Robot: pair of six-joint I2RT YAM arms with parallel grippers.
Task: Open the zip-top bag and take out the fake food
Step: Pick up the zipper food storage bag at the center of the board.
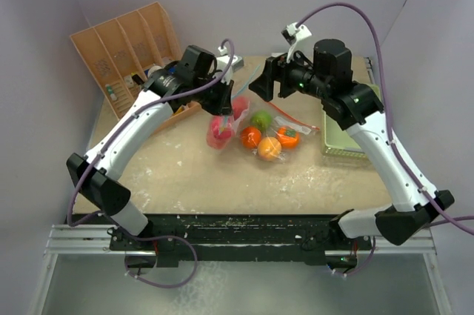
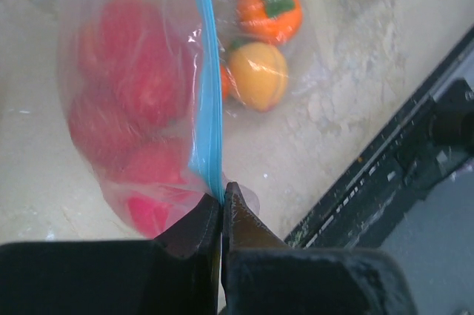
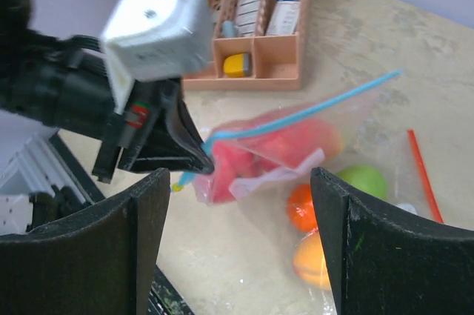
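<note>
from above, my left gripper (image 1: pixel 224 115) is clenched on the top edge of the zip-top bag (image 1: pixel 215 141). the bag sits near the middle of the table (image 1: pixel 185 174), a little toward the far edge, and the red part of the fake food (image 1: pixel 220 130) is bunched inside it. just to its right lie a green fruit (image 1: pixel 261 119), a red-orange fruit (image 1: pixel 250 137), a yellow-orange fruit (image 1: pixel 269 149) and a capped orange fruit (image 1: pixel 287 137). they are under clear film, and i cannot tell whether that film is part of the same bag. my right gripper (image 1: pixel 268 84) hovers beyond them toward the far edge, its jaws spread and touching nothing. a pale green tray (image 1: pixel 337 144) sits at the right edge and a tan organizer (image 1: pixel 122 48) at the far left corner. through my left wrist, my fingertips (image 2: pixel 241 219) press together on the blue zip strip (image 2: pixel 201 70). the red fruits (image 2: pixel 129 85) show through the plastic to the left of the strip. to its right, the capped orange fruit (image 2: pixel 269 11) and the yellow-orange fruit (image 2: pixel 258 75) lie on the table. through my right wrist, my two fingers (image 3: pixel 370 248) stand wide apart, released, holding nothing. between them i see the left gripper (image 3: pixel 181 148) pinching one end of the blue zip strip (image 3: pixel 311 111), the red fruits (image 3: pixel 296 144) in the bag below it, and the green fruit (image 3: pixel 363 180) beside the bag.
</note>
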